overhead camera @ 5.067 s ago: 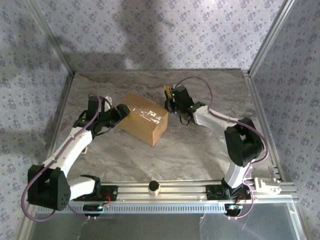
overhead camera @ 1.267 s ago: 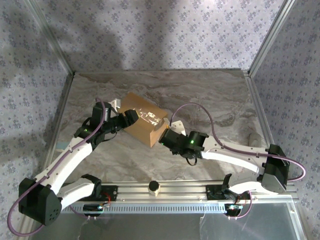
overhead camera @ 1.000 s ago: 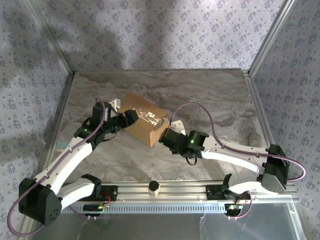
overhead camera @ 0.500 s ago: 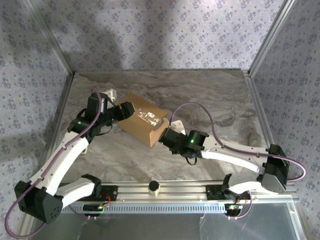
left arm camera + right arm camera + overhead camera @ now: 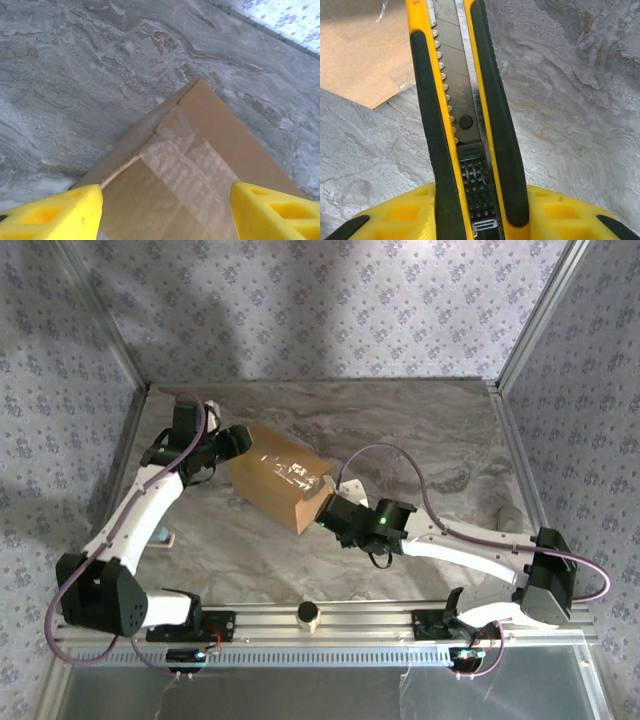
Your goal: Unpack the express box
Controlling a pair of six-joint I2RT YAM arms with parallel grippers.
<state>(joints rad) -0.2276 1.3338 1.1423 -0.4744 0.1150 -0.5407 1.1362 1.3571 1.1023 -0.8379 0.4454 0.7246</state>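
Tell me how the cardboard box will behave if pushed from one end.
The express box will probably slide rather than tip: it lies low and flat on the smooth table. Its edges look crisp, so the walls are likely stiff. The glossy tape on top may be slippery to grip.

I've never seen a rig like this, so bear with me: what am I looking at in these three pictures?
A robot's left arm and right arm are bolted at the near edge of a marbled table. One picture looks down from above; the other two come from cameras on the wrists. A taped cardboard box lies on the table. The left tool hangs open at a box corner, holding nothing. The right tool grips a yellow-and-black utility knife beside the box.
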